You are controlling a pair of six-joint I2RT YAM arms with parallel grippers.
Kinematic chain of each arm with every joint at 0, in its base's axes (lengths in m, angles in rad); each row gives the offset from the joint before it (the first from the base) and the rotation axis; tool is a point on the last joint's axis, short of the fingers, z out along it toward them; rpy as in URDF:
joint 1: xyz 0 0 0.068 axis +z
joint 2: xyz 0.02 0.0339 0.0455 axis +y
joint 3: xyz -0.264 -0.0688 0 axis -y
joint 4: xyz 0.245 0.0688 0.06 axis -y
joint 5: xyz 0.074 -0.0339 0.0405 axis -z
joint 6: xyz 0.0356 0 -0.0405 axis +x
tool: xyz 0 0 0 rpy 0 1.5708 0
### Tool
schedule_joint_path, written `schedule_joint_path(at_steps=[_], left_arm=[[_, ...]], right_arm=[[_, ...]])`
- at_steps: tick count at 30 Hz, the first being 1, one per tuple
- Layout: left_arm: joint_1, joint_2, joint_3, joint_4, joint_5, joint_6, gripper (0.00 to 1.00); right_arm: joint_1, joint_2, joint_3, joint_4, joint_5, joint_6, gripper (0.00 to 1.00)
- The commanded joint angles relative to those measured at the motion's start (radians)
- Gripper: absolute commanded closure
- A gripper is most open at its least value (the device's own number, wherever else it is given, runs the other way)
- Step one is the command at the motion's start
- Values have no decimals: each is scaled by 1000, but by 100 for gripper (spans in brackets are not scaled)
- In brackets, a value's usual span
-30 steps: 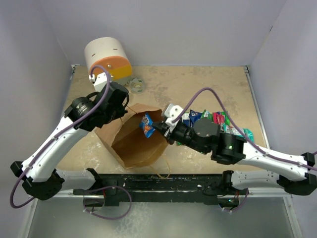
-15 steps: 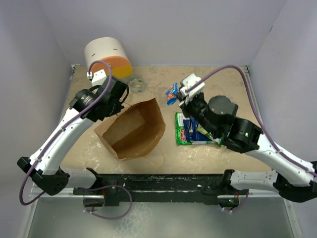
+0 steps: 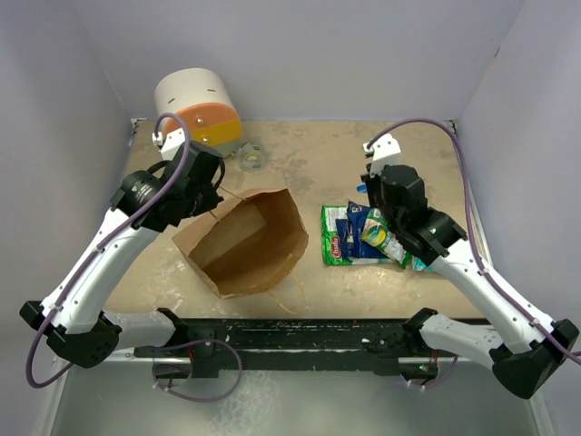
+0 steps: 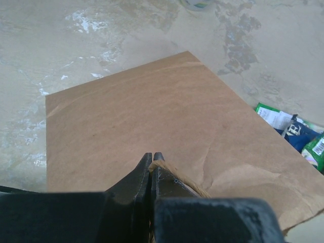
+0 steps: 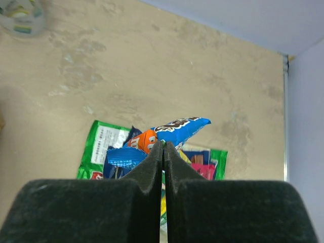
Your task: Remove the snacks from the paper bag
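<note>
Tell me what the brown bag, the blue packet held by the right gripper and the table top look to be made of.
The paper bag: matte brown kraft paper, with soft creases and no shine. The blue packet: glossy printed film, probably plastic or foil, crinkled with sheen. The table top: hard mottled beige surface, perhaps stone-look laminate; cannot tell.

I'm looking down on a mottled beige surface where a brown kraft paper bag is gaping open toward me. The left end effector is sitting at the bag's far left rim. The right end effector is hovering at the far edge of a pile of shiny green, dark blue and teal snack packets, a bit of blue snack packet showing at its tip. A white, orange and yellow cylinder and a small tape roll are sitting behind.
</note>
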Motion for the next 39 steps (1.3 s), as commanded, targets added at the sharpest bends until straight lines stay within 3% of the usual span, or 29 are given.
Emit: schedule_joint_path(at_steps=[1,8,19,31,39], left_arm=[[8,-23,20,64,77,48,100],[8,-19,68,130,201,77,100],[10,-18,90,134,232,77,100],[10,3,163,154,301,86,100],[9,24,209,194,386,91,100]], right_arm=[[-72,-33,-91,102,-50,117,100],[-159,-46,-196,133,-39,206,100],[-286,-98,-172,66,8,205,100],[-514,-140,-369,145,-216,436,100],[-536,-185,-473,127,-242,590,100]])
